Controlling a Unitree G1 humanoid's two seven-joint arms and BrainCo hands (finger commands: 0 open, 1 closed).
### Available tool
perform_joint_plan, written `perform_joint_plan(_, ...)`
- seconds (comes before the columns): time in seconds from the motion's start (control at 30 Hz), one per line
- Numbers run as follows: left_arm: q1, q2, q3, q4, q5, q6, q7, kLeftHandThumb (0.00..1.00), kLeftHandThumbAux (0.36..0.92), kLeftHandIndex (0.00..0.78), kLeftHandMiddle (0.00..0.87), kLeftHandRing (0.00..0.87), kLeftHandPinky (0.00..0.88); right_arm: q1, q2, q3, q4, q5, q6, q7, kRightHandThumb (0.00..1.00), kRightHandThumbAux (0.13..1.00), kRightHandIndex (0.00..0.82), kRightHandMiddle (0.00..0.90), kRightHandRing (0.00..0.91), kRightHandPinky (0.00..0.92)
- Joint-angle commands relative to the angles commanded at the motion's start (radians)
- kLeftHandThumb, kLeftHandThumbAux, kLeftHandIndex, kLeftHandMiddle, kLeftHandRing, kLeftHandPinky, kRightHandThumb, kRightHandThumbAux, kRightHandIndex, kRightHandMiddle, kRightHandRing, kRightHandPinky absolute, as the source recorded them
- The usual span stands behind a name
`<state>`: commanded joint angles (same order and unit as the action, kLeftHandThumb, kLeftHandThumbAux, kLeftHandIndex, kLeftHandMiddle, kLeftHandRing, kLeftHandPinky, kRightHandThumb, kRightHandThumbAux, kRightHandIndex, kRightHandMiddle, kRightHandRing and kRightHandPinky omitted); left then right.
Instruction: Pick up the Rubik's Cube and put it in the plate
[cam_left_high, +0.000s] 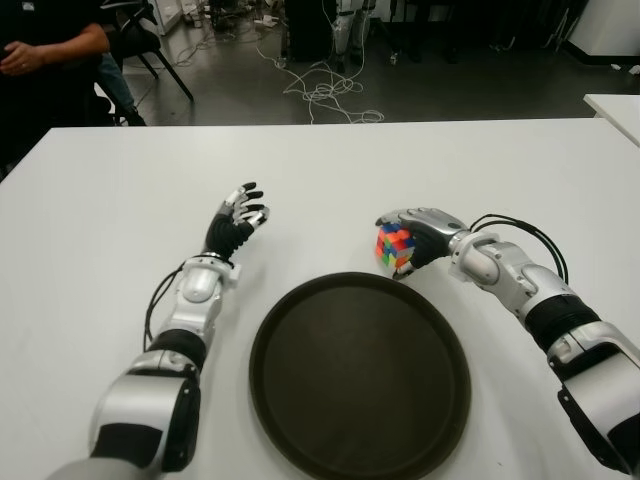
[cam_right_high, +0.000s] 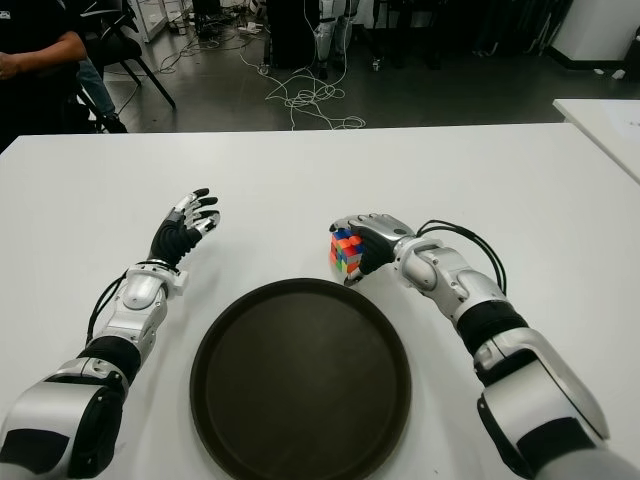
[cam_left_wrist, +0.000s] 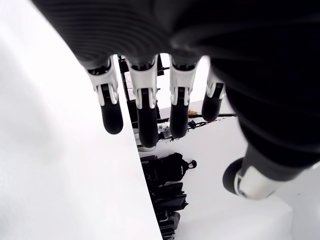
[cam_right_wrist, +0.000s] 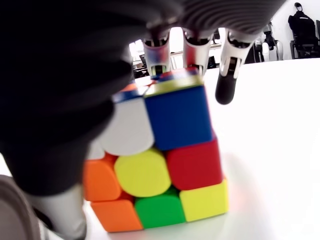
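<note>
The Rubik's Cube (cam_left_high: 393, 249) stands on the white table (cam_left_high: 420, 170) just beyond the far right rim of the dark round plate (cam_left_high: 300, 400). My right hand (cam_left_high: 412, 240) is curled over the cube from the right, fingers wrapped across its top and far side. In the right wrist view the cube (cam_right_wrist: 160, 160) fills the palm, its base still touching the table. My left hand (cam_left_high: 240, 217) hovers left of the plate with fingers spread and nothing in it, as the left wrist view also shows (cam_left_wrist: 150, 110).
A person in dark clothes (cam_left_high: 45, 60) sits beyond the table's far left corner. Cables (cam_left_high: 320, 95) lie on the floor behind the table. Another white table (cam_left_high: 615, 110) shows at the far right.
</note>
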<state>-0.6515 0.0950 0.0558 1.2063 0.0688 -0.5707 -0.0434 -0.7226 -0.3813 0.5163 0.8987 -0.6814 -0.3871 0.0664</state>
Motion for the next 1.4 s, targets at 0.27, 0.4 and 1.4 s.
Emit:
perform_joint_plan(0.27, 0.0, -0.002, 0.002, 0.0, -0.003, 0.003, 0.001, 0.176, 0.642, 0.133, 0.187, 0.192, 0.183, -0.003, -0.004, 0.002, 0.014, 0.001, -0.031, -0.01, 0.0, 0.851, 0.238, 0.272, 0.258, 0.219)
perform_joint_plan(0.4, 0.0, -0.002, 0.002, 0.0, -0.002, 0.005, 0.003, 0.177, 0.631, 0.132, 0.194, 0.199, 0.184, -0.005, -0.006, 0.003, 0.022, -0.003, -0.051, -0.027, 0.416, 0.816, 0.33, 0.313, 0.294, 0.284)
perform_joint_plan(1.4, 0.0, 0.0, 0.002, -0.001, -0.003, 0.002, 0.002, 0.161, 0.613, 0.13, 0.18, 0.175, 0.136, 0.01, -0.012, 0.004, -0.027, -0.054, -0.018, -0.206, 0.703, 0.735, 0.411, 0.421, 0.462, 0.493)
